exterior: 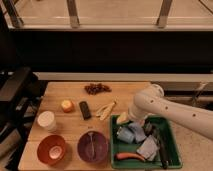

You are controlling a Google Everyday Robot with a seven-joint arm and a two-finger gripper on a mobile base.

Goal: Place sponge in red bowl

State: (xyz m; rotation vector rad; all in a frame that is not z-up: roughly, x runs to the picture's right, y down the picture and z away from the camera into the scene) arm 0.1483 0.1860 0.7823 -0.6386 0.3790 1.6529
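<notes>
The light-blue sponge (126, 134) lies in the left part of the green tray (170, 131) at the table's right. My gripper (135, 125) hangs at the end of the white arm (165, 107) that reaches in from the right. It is just above the sponge, open and holding nothing. The red bowl (51, 149) stands at the table's front left with a pale centre and nothing in it. The bowl is far to the left of the gripper.
A dark purple bowl (92, 146) sits between the red bowl and the tray. The tray also holds a grey-blue cloth (148, 148), an orange-handled tool (129, 156) and a black tool (161, 146). On the table are a white cup (46, 121), an orange fruit (67, 105), a black bar (85, 110), a banana peel (105, 109) and grapes (97, 88).
</notes>
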